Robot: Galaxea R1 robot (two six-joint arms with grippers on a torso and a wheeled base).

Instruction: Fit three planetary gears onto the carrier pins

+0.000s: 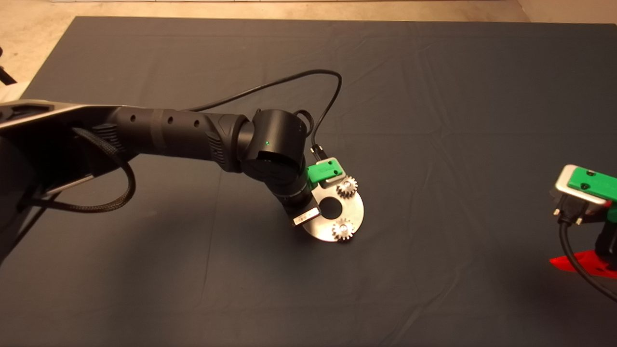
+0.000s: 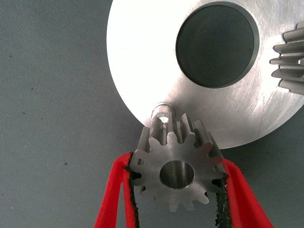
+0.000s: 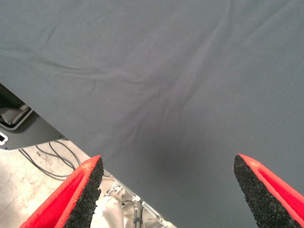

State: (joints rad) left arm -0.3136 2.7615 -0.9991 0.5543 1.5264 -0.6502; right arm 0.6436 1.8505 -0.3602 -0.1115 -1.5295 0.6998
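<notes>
The round silver carrier disc [image 1: 354, 207] lies on the mat's middle with a central hole. Two planetary gears sit on it: one [image 1: 346, 186] at its far side, one [image 1: 343, 229] at its near side. My left gripper [image 2: 176, 178] is shut on a third gear [image 2: 175, 172], held just above and in front of a bare carrier pin [image 2: 163, 112] at the disc's [image 2: 142, 61] rim. In the left wrist view, a seated gear [image 2: 290, 59] shows at the picture's edge. The left arm hides that pin in the head view. My right gripper [image 3: 166, 190] waits open at the mat's right edge.
The left arm [image 1: 193, 137] and its cable [image 1: 289, 82] reach in over the mat's left half. The right gripper's green body [image 1: 590, 185] sits at the right edge. In the right wrist view, floor and cables [image 3: 42, 156] show beyond the mat's edge.
</notes>
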